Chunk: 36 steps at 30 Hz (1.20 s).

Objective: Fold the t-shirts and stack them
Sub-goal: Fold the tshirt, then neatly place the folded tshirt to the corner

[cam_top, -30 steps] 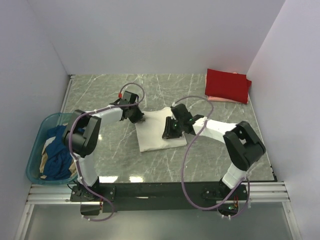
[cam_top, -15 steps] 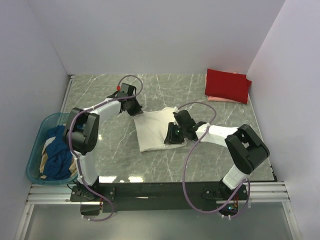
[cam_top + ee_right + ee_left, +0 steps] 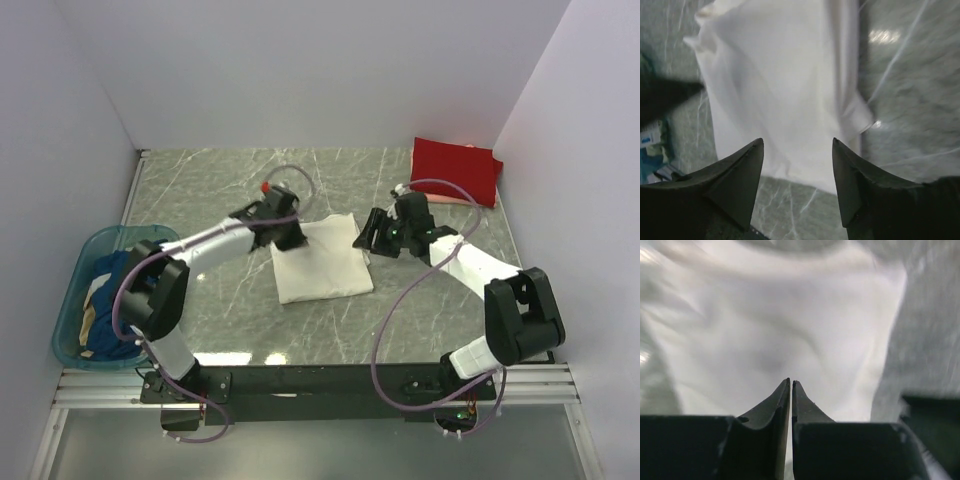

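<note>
Right gripper (image 3: 797,142) pulled back; cream-white t-shirt (image 3: 320,260) lies folded, rectangular.

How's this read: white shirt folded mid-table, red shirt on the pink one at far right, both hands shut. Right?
No. The right hand is open, jaws apart above the white shirt; the right wrist view shows it. Only the left hand is shut. The rest holds.

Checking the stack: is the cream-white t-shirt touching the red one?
Apart. The top view shows bare marble table between the cream-white t-shirt and the folded red t-shirt.
</note>
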Tool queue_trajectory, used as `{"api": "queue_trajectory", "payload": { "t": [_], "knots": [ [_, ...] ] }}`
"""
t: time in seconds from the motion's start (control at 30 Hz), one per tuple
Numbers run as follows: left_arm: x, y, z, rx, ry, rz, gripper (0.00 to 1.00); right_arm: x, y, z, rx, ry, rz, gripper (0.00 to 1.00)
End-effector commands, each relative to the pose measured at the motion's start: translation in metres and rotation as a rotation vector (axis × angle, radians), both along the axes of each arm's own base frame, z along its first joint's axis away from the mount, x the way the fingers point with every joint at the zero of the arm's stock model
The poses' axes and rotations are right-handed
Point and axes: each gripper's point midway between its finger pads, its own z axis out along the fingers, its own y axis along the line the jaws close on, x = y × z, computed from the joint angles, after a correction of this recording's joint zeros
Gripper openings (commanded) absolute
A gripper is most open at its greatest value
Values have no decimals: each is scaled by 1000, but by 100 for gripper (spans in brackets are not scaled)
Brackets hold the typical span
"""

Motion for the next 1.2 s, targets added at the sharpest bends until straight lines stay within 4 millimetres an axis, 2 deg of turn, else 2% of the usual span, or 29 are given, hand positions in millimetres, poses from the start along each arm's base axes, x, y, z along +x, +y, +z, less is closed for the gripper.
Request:
{"api": "queue_trajectory", "payload": {
  "t": [0.0,0.07,0.1,0.2,0.3,0.37,0.5,0.73,0.9,0.97,1.07,1.13,1.17],
  "knots": [
    [-38,-43,2,-72,1,-91,11,32,-15,9,-39,-66,-1,65],
    [-61,-62,-12,-73,43,-129,10,46,-18,10,-60,-82,10,66],
    [-66,-69,-16,-77,50,-138,9,50,-19,0,-76,-58,15,66],
    [-83,-79,-37,-44,88,-157,8,66,-19,-6,-104,-70,1,67],
    [-93,-77,-59,-6,129,-162,6,69,-15,-17,-118,-53,14,67],
    [-97,-73,-67,6,137,-158,7,67,-15,-25,-145,-43,22,67],
    [-108,-63,-82,31,170,-160,7,56,-3,-43,-178,-9,63,68],
    [-105,-60,-72,46,152,-175,7,42,12,-64,-236,36,89,68],
    [-101,-59,-67,46,140,-177,7,37,9,-76,-295,68,47,67],
    [-100,-58,-65,41,135,-175,7,33,19,-77,-295,74,56,64],
    [-97,-59,-59,35,128,-176,7,29,33,-79,-328,75,67,58],
    [-92,-58,-49,32,113,-173,7,29,37,-84,-341,91,59,48],
    [-88,-59,-41,27,97,-175,7,27,38,-87,-349,99,59,36]
  ]
}}
